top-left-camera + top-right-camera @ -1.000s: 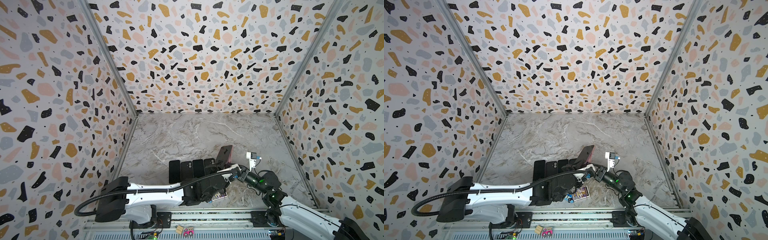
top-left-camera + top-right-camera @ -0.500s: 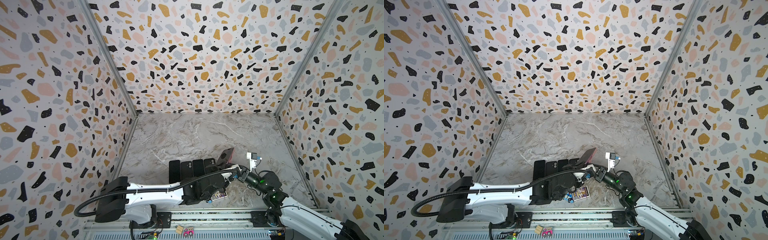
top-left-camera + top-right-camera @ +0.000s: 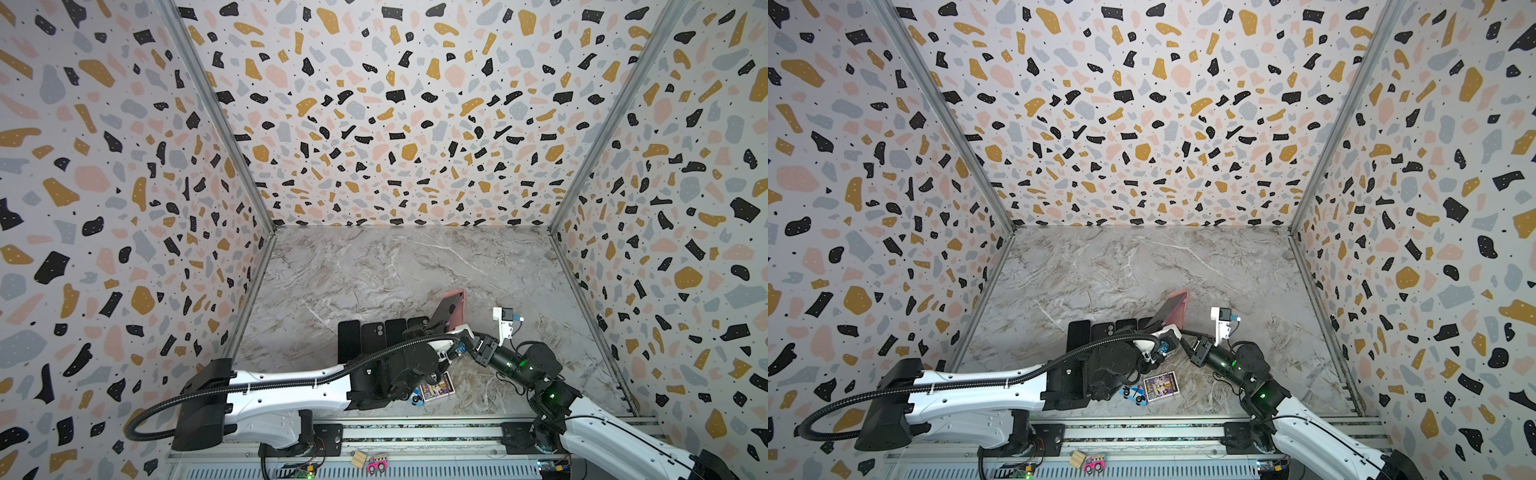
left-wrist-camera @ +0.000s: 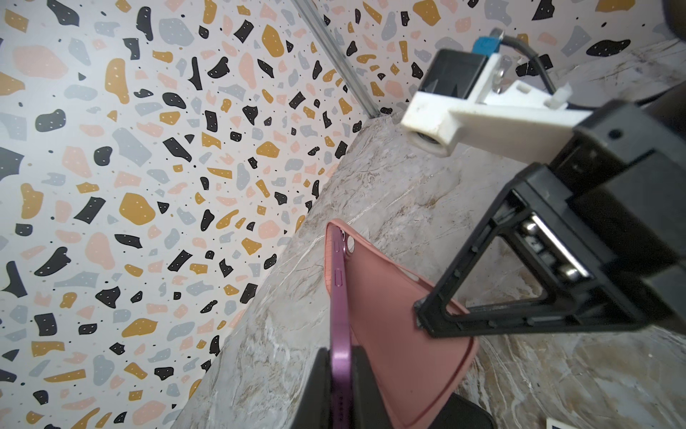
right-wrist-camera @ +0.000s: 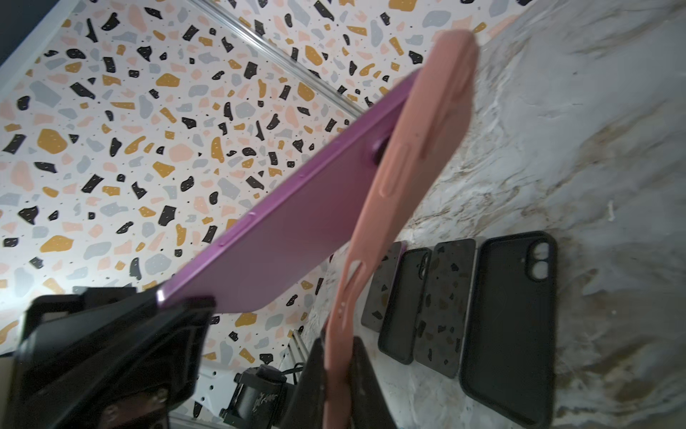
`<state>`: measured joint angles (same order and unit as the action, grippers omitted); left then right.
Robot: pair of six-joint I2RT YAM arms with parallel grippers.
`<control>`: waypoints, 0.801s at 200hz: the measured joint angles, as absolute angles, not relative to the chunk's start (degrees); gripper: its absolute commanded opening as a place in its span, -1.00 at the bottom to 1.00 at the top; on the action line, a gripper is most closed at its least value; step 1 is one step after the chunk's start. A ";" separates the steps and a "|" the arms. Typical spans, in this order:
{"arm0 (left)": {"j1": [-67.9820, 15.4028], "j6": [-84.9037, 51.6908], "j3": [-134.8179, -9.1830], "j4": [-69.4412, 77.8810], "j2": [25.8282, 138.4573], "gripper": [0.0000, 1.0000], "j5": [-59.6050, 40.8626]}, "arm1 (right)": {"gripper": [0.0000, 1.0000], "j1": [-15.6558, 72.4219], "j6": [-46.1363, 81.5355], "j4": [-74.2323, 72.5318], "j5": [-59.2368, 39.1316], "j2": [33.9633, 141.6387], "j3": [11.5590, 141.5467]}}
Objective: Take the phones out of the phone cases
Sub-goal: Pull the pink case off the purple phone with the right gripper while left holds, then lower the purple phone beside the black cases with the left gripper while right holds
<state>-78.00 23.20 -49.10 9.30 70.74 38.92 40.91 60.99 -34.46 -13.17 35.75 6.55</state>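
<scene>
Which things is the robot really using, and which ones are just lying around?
Using: purple phone, pink case, left pincer (shut on the phone), right pincer (shut on the case).

Just lying about: black cases and dark phones in a row, picture card, blue toy car, wooden block, pink toy car.

Phone (image 4: pixel 339 315) lower end: cut off by frame edge in left wrist view, between left gripper (image 4: pixel 340 367) fingers.
Pink case (image 5: pixel 408 167) near end: blurred, cut off in right wrist view.
Black cases (image 3: pixel 365 338) row: near ends hidden behind left arm (image 3: pixel 291 386) in both top views.
</scene>
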 measured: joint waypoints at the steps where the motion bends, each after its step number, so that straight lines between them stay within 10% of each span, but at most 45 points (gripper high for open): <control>1: -78.00 23.18 -49.10 9.30 70.70 -1.00 38.94 | -1.00 40.88 60.99 -34.20 -13.06 35.75 6.55; 160: -78.11 16.21 -56.45 -4.10 82.63 -1.00 41.87 | -1.00 21.43 47.59 2.02 -3.68 27.99 20.05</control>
